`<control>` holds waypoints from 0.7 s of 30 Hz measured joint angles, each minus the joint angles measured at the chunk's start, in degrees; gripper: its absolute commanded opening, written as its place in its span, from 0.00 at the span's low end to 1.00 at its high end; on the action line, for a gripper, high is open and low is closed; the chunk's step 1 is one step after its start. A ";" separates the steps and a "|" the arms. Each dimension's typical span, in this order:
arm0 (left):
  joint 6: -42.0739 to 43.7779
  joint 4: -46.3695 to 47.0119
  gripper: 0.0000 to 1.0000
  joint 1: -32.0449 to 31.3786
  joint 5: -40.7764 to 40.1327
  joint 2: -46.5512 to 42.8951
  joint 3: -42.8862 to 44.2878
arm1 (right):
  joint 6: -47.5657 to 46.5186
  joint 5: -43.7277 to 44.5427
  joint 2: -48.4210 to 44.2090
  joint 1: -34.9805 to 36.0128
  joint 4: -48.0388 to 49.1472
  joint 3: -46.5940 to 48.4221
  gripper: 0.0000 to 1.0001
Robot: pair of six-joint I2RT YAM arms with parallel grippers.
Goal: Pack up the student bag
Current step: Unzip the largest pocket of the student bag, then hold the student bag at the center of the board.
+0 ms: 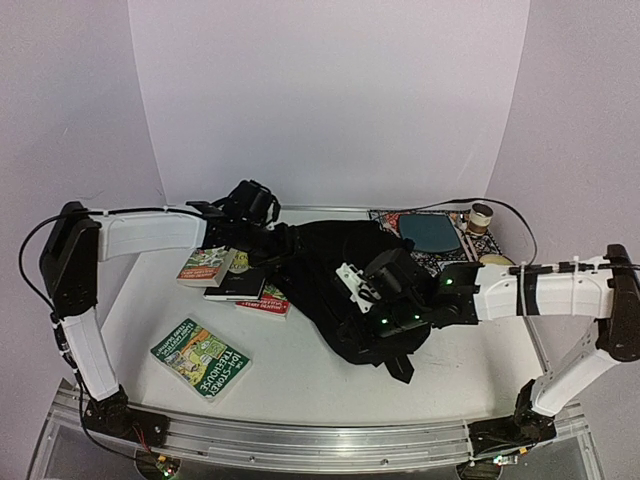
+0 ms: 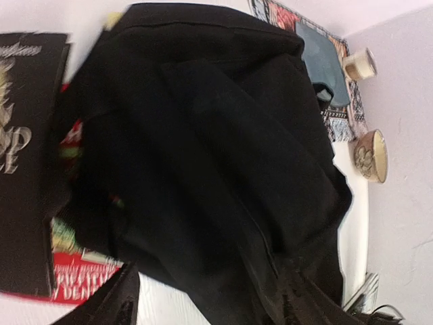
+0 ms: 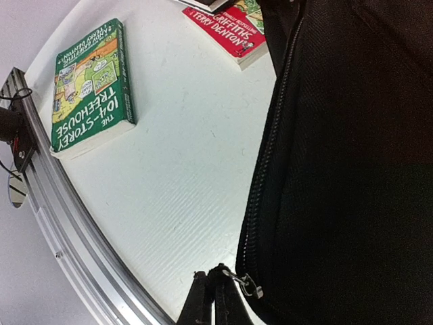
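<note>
The student bag [image 1: 325, 265] is a large black fabric backpack lying slumped mid-table. My right gripper [image 1: 368, 300] hovers at the bag's near edge. In the right wrist view its fingers [image 3: 215, 301] are pinched together on the zipper pull [image 3: 247, 285] at the end of the bag's zip [image 3: 267, 156]. My left gripper [image 1: 268, 238] is at the bag's far left side. In the left wrist view its two fingertips [image 2: 111, 305] stand wide apart, with black bag fabric [image 2: 216, 156] filling the view ahead and nothing gripped.
A green book [image 1: 200, 358] lies alone at front left. A small stack of books [image 1: 232, 278] sits against the bag's left side, a red one [image 3: 226, 27] lowest. A patterned mat with a blue dish [image 1: 430, 233], a small roll [image 1: 482, 217] and a bowl [image 2: 372, 156] are at back right. A metal rail [image 1: 300, 440] edges the front.
</note>
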 measured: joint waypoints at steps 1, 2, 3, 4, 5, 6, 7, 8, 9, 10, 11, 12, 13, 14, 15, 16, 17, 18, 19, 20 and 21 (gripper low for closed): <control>-0.56 -0.07 0.76 -0.10 -0.52 -2.28 -1.94 | -0.02 -0.19 1.11 0.05 0.53 0.78 0.00; -1.64 -0.12 0.77 -0.35 -1.15 -5.16 -4.38 | -0.02 -0.45 2.13 0.08 0.95 1.59 0.00; -2.65 -0.07 0.78 -0.82 -1.60 -7.64 -6.46 | 0.00 -0.66 3.02 0.12 1.42 2.36 0.00; -3.73 -0.04 0.78 -1.47 -2.18 -9.86 -8.24 | -0.01 -0.95 3.73 0.13 1.73 3.10 0.00; -4.64 -0.05 0.78 -2.31 -2.51 -11.80 -9.75 | -0.02 -1.21 4.37 0.13 1.99 3.77 0.00; -5.72 -0.06 0.78 -3.44 -2.95 -13.45 -11.16 | -0.02 -1.52 4.99 0.13 2.36 4.49 0.00; -6.81 -0.06 0.78 -4.82 -3.39 -14.66 -12.23 | -0.02 -1.92 5.61 0.13 2.80 5.09 0.00; -7.55 -0.01 0.78 -6.23 -3.60 -15.26 -12.90 | -0.02 -2.38 6.26 0.13 3.30 5.64 0.00; -8.57 0.21 0.77 -8.09 -3.79 -15.48 -13.38 | -0.02 -2.65 6.67 0.14 3.65 5.93 0.00; -9.49 0.53 0.76 -9.73 -3.84 -15.47 -13.80 | -0.02 -2.92 6.99 0.15 3.87 6.15 0.00; -10.19 0.75 0.75 -11.15 -3.81 -15.35 -14.16 | 0.00 -3.21 7.21 0.15 4.01 6.33 0.00; -10.99 1.04 0.74 -12.43 -3.65 -15.13 -14.57 | 0.00 -3.47 7.44 0.15 4.16 6.45 0.00; -11.74 1.35 0.72 -13.54 -3.51 -14.88 -14.97 | 0.00 -3.71 7.67 0.15 4.29 6.57 0.00; -12.39 1.74 0.70 -14.14 -3.43 -14.57 -15.33 | -0.02 -3.91 7.86 0.15 4.37 6.70 0.00; -12.99 2.31 0.68 -14.43 -3.39 -14.30 -15.70 | -0.02 -4.03 8.04 0.15 4.38 6.83 0.00; -13.47 2.84 0.66 -14.55 -3.35 -13.99 -16.08 | -0.02 -4.10 8.19 0.15 4.39 6.95 0.00; -14.18 3.47 0.64 -14.58 -3.30 -13.58 -16.47 | -0.04 -4.13 8.33 0.18 4.43 7.04 0.00; -14.74 4.07 0.63 -14.64 -3.18 -13.08 -16.71 | -0.04 -4.13 8.39 0.24 4.50 7.11 0.00; -15.05 4.67 0.61 -14.70 -3.05 -12.46 -16.81 | -0.05 -4.13 8.42 0.27 4.57 7.15 0.00; -15.34 5.35 0.58 -14.77 -2.93 -11.73 -16.84 | -0.06 -4.13 8.45 0.29 4.63 7.17 0.00; -15.77 6.13 0.54 -14.90 -2.83 -10.83 -16.84 | -0.06 -4.13 8.46 0.33 4.69 7.17 0.00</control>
